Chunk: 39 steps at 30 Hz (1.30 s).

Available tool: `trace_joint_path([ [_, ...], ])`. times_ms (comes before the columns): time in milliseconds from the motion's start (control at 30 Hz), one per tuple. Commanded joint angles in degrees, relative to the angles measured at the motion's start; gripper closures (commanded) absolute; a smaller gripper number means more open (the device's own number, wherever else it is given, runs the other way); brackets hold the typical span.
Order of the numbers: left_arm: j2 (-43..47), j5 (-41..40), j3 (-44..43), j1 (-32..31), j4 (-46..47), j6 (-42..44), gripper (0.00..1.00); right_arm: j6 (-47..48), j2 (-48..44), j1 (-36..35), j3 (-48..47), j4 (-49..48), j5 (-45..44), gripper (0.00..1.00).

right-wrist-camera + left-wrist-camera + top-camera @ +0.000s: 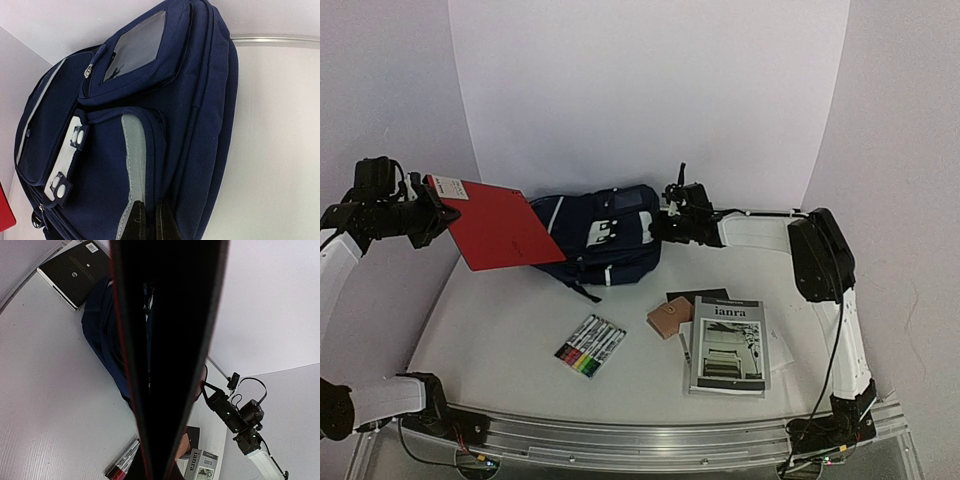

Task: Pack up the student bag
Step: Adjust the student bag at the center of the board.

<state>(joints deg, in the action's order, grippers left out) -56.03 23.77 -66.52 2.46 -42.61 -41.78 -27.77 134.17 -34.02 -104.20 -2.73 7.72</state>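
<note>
The navy-blue student bag lies on its side at the back of the table, its front pockets and grey stripes filling the right wrist view. My right gripper is at the bag's right end, its two dark fingertips pinched on a ridge of the bag's fabric beside a grey stripe. My left gripper is shut on the corner of a flat red notebook and holds it in the air, tilted, over the bag's left end. In the left wrist view the notebook shows edge-on and hides the fingers.
A pack of markers, a brown case, a black booklet and a grey "ianra" book on loose papers lie in front of the bag. A black book lies by the bag's far-left end.
</note>
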Motion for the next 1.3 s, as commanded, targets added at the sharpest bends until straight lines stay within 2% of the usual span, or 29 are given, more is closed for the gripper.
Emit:
trace_joint_path([
  [0,0.6,-0.41,-4.7,0.13,3.27,2.12,1.0,6.96,-10.51,5.12,1.82,0.32,-5.06,1.0],
  [100,-0.16,-3.69,-5.48,0.21,0.23,3.63,1.0,12.62,-12.83,7.4,3.21,4.12,-11.2,1.0],
  [267,-0.26,-4.13,-4.46,0.24,1.27,3.61,1.0,16.84,-15.31,11.46,5.36,5.61,-13.8,0.98],
  [333,-0.53,-3.3,-4.18,0.23,2.6,3.33,1.0,19.19,-15.61,11.93,4.94,6.2,-14.83,0.76],
  [367,-0.75,-2.79,-4.0,0.17,3.19,3.18,1.0,20.22,-15.76,11.91,4.42,6.83,-14.95,0.58],
  [400,-0.91,-2.22,-3.64,0.17,4.11,2.97,1.0,20.9,-16.1,11.82,3.8,7.71,-15.24,0.46],
  [500,-1.02,-0.43,-2.21,0.24,6.79,2.27,1.0,22.87,-18.01,9.8,3.56,8.95,-18.29,0.21],
  [567,-1.06,0.61,-0.97,0.23,9.08,1.81,1.0,24.8,-19.33,7.09,4.13,8.97,-21.55,0.12],
  [733,-1.56,3.53,1.65,0.18,13.68,0.2,1.0,25.97,-17.37,-1.94,2.96,8.92,-22.97,0.06],
  [933,-0.76,4.67,4.84,0.24,17.34,-2.15,1.0,25.1,-7.32,-10.22,-5.22,8.06,-20.83,0.05],
  [1133,0.75,6.37,7.05,0.25,17.11,-1.97,1.0,27.02,1.69,-14.56,-14.43,5.74,-19.94,0.04],
  [1267,2.42,7.25,8.99,0.2,16.6,-2.43,1.0,27.29,8.42,-14.65,-20.06,4.31,-24.66,0.04],
])
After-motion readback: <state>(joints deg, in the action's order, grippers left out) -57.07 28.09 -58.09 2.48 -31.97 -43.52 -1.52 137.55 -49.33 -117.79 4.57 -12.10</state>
